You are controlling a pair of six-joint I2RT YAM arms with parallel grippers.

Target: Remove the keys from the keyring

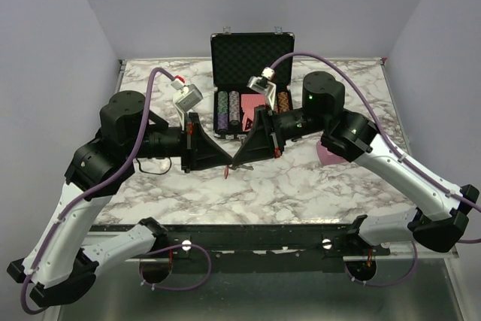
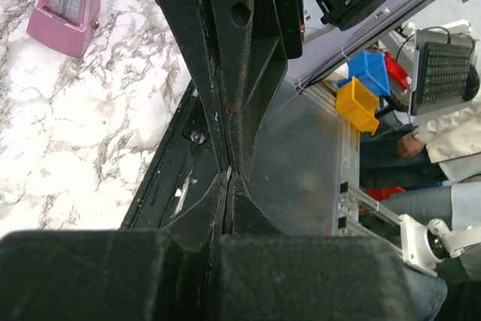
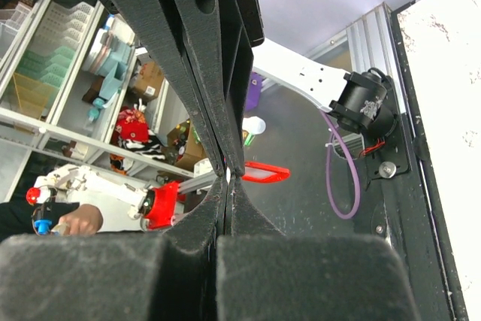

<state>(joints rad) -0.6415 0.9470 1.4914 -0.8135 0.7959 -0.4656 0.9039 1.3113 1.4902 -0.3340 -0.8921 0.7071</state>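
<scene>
Left gripper (image 1: 228, 163): in front of the open black chip case (image 1: 252, 54), left of its centre, reaching rightward. Jaws pressed flat together, tip butted against the opposing tip. Posture probably chosen to anchor one part against a pull.
Keyring (image 3: 263, 173): red loop in front of the case at the junction of the two tips, jutting sideways from the pinch and apparently clear of the marble table (image 1: 316, 189).
Keys (image 3: 228, 175): a grey metal key shaft visible at the pinch. On or off the loop: cannot tell.
Right gripper (image 1: 235, 162): in front of the case, right of its centre, reaching leftward. Jaws likewise fully closed. Holder of loop versus key: not discernible.
Pink metronome (image 2: 68, 1): right of the case, well apart from the pinch, uninvolved.
</scene>
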